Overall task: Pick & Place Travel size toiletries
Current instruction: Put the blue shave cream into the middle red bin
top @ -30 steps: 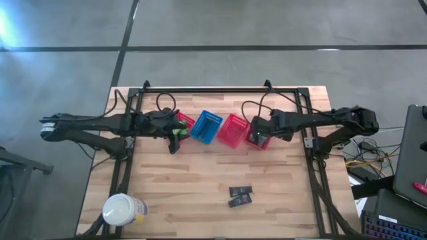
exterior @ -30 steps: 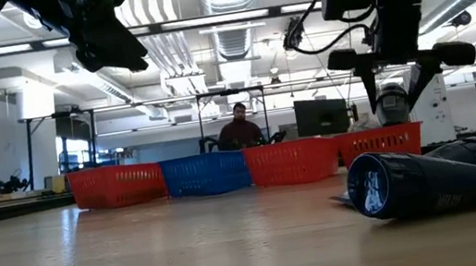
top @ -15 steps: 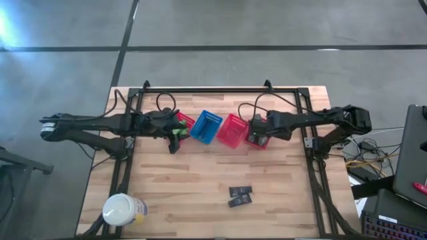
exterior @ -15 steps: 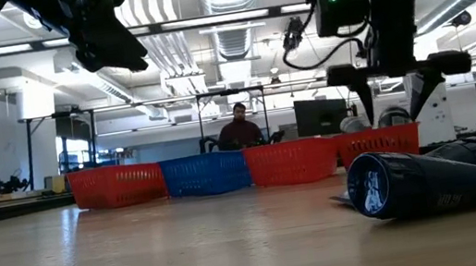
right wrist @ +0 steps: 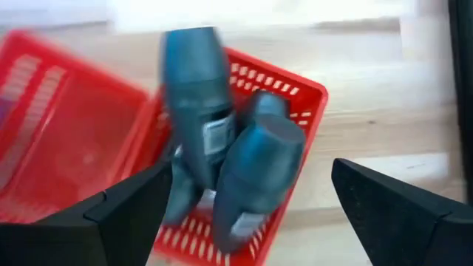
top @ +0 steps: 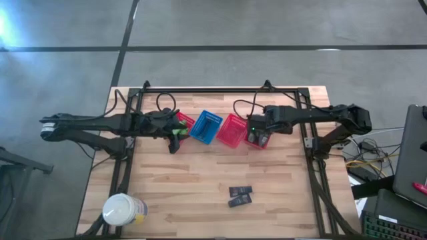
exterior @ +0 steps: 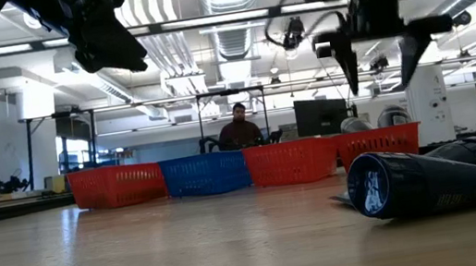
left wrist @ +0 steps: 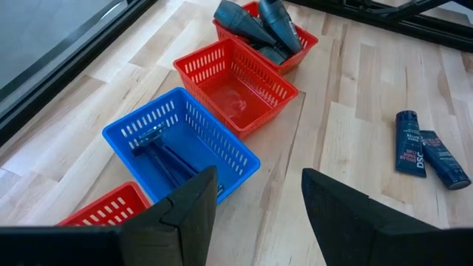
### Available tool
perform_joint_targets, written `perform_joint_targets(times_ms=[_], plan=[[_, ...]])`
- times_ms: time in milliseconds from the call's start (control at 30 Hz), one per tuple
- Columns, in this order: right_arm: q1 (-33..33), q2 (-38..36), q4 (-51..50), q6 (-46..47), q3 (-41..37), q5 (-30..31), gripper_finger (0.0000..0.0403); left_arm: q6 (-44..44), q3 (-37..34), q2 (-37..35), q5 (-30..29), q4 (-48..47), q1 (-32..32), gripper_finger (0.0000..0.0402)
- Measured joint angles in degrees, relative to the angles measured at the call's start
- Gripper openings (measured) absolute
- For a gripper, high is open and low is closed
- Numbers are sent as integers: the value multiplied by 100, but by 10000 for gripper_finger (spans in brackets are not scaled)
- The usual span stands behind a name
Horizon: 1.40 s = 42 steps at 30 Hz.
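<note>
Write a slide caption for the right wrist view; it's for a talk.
Open right gripper above dark grey oblong containers in a red mesh basket.

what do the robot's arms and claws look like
Both arms are dark, almost black, slim and jointed. The left arm has a pale cap at its outer end; the right arm shows a small green light near its wrist. Thin black cables loop from each. The left claw and right claw each have two flat, matte dark fingers, no visible markings.

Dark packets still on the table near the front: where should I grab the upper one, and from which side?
Take the upper packet across its narrow width near the middle, coming straight down. It lies flat, long axis left-right, with the lower packet close beside it, so keep the fingers clear of that side.
</note>
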Motion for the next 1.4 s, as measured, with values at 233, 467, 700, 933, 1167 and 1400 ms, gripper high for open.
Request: perform_joint_targets(times_ms=[233, 467, 700, 933, 1167, 1400], plan=[[375, 41, -45, -1751, 872, -856, 370, -23, 0, 0, 2, -28, 6, 202], [1324, 51, 229, -2467, 1086, -1863, 366, -2, 0, 0, 43, -106, 6, 202], [2470, 257, 1459, -2873, 583, -1861, 342, -28, 0, 2, 46, -452, 19, 202], [3019, 1171, 1547, -4122, 655, -1862, 314, 201, 0, 2, 46, -452, 73, 202], [3128, 2015, 1588, -4884, 948, -2217, 287, 155, -2, 2, 44, -487, 191, 202], [3130, 2470, 1850, -5707, 1093, -2331, 265, 110, -4, 2, 44, -537, 291, 202]])
